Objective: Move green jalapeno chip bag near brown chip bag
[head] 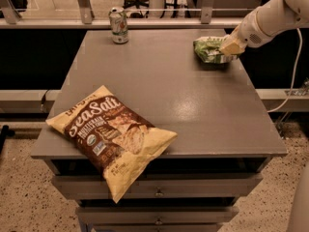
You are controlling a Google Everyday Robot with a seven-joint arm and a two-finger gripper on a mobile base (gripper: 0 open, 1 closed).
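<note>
Here, grey table (pixel 193 105), hand (pixel 231 47) pinching green jalapeno chip bag (pixel 206 50) at back, brown chip bag (pixel 112 135) overhanging front

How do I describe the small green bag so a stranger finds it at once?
On the grey table, at its far right corner, the gripper touches the green chip bag. It is small and crinkled, unlike the large brown chip bag at front left and the can at back left.

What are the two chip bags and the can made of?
The brown chip bag looks like thin plastic film, fairly matte, puffed and creased. The green jalapeno chip bag, where the gripper sits at its right edge, seems crinkly, shinier film. The soda can looks like metal, probably aluminium, from its silvery top.
</note>
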